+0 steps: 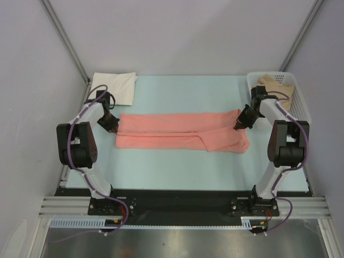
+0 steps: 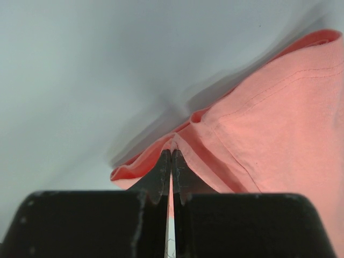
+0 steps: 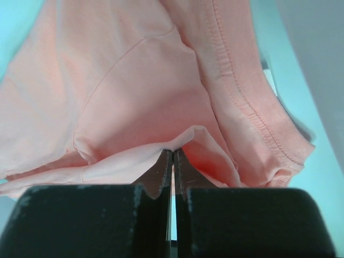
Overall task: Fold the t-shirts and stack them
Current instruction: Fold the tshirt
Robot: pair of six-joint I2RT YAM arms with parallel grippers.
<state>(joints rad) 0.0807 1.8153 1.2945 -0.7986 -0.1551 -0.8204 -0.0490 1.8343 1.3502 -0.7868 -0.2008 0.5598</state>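
Left gripper: fingers pressed together, with a fold of the pink shirt pinched at their tips. The cloth spreads away ahead of them and to their right.
Right gripper: fingers together too, clamped on a soft fold of the same shirt. A stitched hem runs off ahead and to the right of the tips.
Wrist views only: the stitching, seams and layers of cloth at each pinch. Behind the left tips the ground is a grey blur.
Top view only: the whole pink shirt, a long band folded lengthwise and stretched from one gripper to the other, with one end at each. The end at the right gripper is the wider one.
White shirt: folded flat, just beyond the left gripper and apart from the pink one.
Beige shirt: bundled in the basket, beyond the right gripper and to its outer side.
Basket: white mesh, beside the right arm at the table's edge.
Table: pale blue-green and matte. The pink shirt lies along it between the grippers. Whether the pinched ends are raised off it cannot be told.
Room: plain pale walls with metal struts in the corners. A metal rail behind the grippers carries both arm bases.
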